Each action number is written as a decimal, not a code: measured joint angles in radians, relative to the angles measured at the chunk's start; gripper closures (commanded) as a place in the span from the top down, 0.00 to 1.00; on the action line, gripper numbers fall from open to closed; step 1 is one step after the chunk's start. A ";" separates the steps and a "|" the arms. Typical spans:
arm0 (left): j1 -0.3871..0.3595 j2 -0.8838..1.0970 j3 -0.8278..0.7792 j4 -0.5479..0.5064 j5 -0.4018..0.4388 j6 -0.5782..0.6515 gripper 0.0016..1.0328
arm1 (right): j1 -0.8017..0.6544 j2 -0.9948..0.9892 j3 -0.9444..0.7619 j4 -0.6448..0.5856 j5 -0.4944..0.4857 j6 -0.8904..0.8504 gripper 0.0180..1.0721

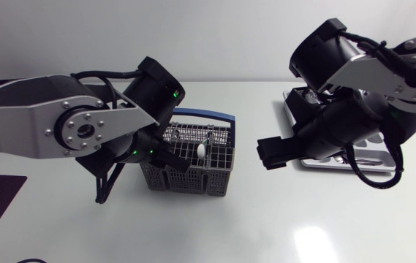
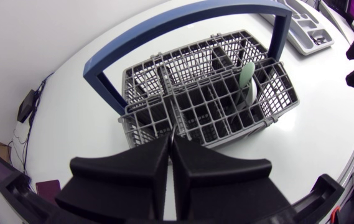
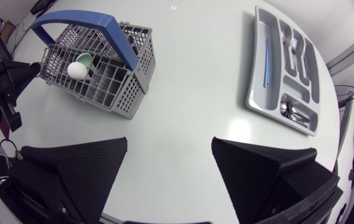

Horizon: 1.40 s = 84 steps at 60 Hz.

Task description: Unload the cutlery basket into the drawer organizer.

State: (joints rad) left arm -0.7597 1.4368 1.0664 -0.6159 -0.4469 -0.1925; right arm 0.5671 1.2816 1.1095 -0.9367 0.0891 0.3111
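- Two arms come in over the white counter (image 1: 266, 219), the left one at the basket (image 1: 186, 175) and the right one between the basket and the organizer (image 3: 256, 81).
- Left end effector (image 2: 170, 140): its fingers are closed to a narrow gap, tips at the near rim of the basket. A thin metal piece shows between the tips.
- Right end effector (image 3: 170, 162): wide open and holding nothing. It hangs above bare counter, well apart from both the basket and the organizer.
- The basket is a grey wire grid standing upright on the counter. A blue handle (image 3: 89, 28) arches over its middle.
- A pale green utensil (image 2: 246, 74) stands in a compartment on the far side from the left end effector. A white rounded piece (image 3: 77, 68) sits just beside it.
- The other compartments look dark, and their contents cannot be made out.
- The organizer is a grey tray lying flat, well apart from the basket. In the head view it is mostly hidden under the right arm.
- Inside the organizer, a thin blue stick (image 3: 266, 62) lies in the long slot nearest the basket. Forks (image 3: 295, 46) lie in a slot beside it, and spoons (image 3: 292, 111) lie in the end slot.
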 measured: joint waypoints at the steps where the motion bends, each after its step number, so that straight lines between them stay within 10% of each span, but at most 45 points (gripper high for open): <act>1: 0.000 -0.002 0.000 -0.002 0.000 -0.003 0.04 | 0.001 -0.001 0.000 0.001 0.000 0.000 0.93; 65: -0.001 -0.252 0.002 -0.119 -0.002 -0.020 0.04 | 0.093 -0.084 -0.027 0.000 0.024 0.030 0.95; 84: 0.010 -0.372 0.004 -0.121 0.169 -0.114 0.04 | 0.152 -0.125 -0.038 0.006 -0.012 -0.063 0.95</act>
State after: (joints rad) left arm -0.7494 1.0645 1.0706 -0.7364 -0.2775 -0.3061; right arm 0.7193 1.1564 1.0718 -0.9310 0.0769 0.2482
